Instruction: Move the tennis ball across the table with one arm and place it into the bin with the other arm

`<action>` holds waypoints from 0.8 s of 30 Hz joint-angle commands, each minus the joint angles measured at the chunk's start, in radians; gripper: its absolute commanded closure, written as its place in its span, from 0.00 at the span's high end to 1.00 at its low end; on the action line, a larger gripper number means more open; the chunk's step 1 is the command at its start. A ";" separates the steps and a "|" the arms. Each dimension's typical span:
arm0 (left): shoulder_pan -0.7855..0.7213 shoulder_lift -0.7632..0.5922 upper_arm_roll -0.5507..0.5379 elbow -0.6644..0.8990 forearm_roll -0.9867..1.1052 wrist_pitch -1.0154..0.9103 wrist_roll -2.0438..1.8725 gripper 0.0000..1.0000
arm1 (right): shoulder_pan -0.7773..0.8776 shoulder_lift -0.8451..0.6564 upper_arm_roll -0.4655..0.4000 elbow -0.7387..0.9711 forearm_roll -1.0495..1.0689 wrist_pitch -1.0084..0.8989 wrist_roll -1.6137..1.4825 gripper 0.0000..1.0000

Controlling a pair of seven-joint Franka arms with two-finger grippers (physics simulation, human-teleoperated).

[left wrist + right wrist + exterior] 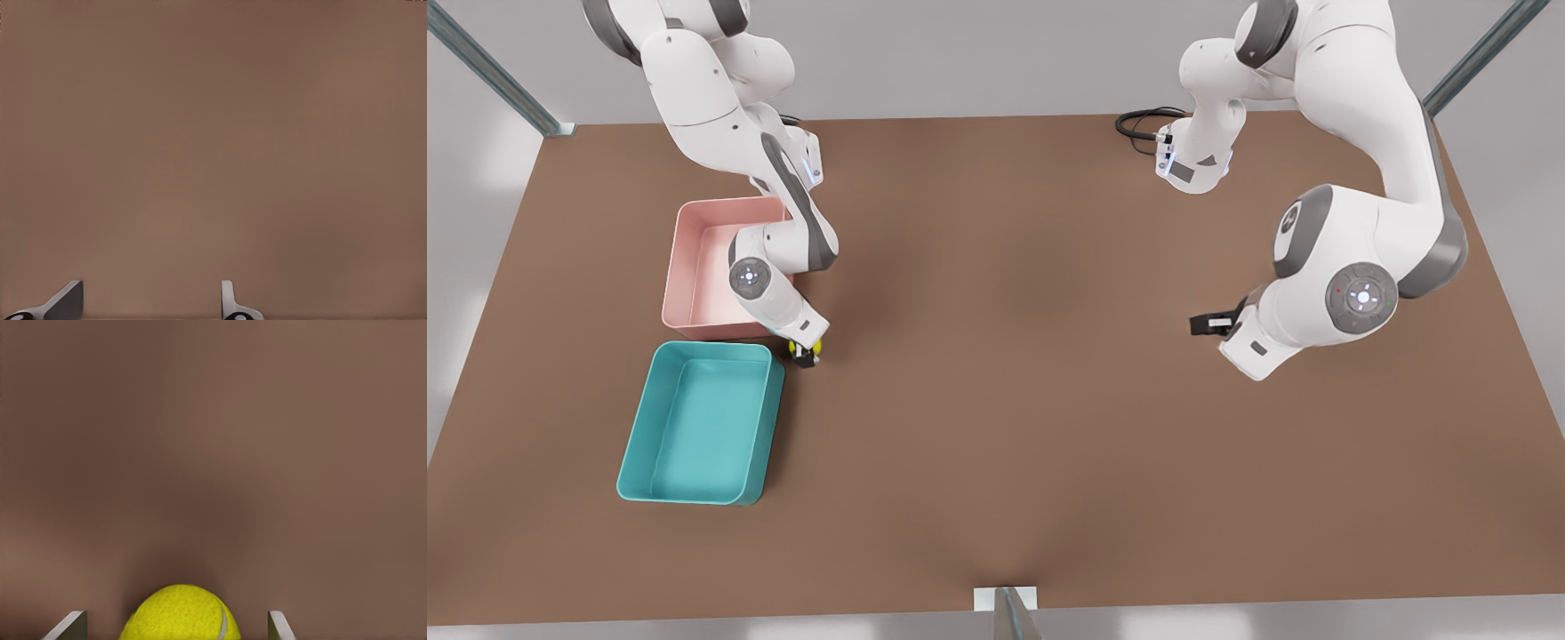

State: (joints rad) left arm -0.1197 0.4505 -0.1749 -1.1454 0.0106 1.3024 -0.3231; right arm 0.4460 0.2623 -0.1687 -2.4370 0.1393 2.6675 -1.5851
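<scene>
The tennis ball, yellow-green with a pale seam, lies on the brown table between the fingers of my right gripper. The gripper is open, with a gap showing on each side of the ball. In the front view this gripper is down over the ball, just off the far right corner of the teal bin. My left gripper is open over bare table. It waits low on the front view's right.
A pink bin stands right behind the teal one, partly under the right arm. A black cable lies at the table's far edge. The wide middle of the table separates the two arms.
</scene>
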 commanded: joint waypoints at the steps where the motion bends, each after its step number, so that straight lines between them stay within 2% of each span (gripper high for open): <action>1: 0.000 -0.001 -0.002 -0.001 0.008 0.006 0.021 1.00 | 0.005 0.002 0.000 -0.004 0.020 0.009 -0.093 1.00; 24: 0.002 -0.001 -0.002 -0.013 0.012 0.005 0.021 1.00 | -0.030 0.109 -0.005 -0.004 0.020 0.158 -0.095 1.00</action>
State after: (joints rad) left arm -0.1176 0.4509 -0.1760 -1.1583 0.0225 1.3102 -0.3084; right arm 0.4161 0.3670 -0.1736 -2.4409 0.1597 2.7955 -1.6556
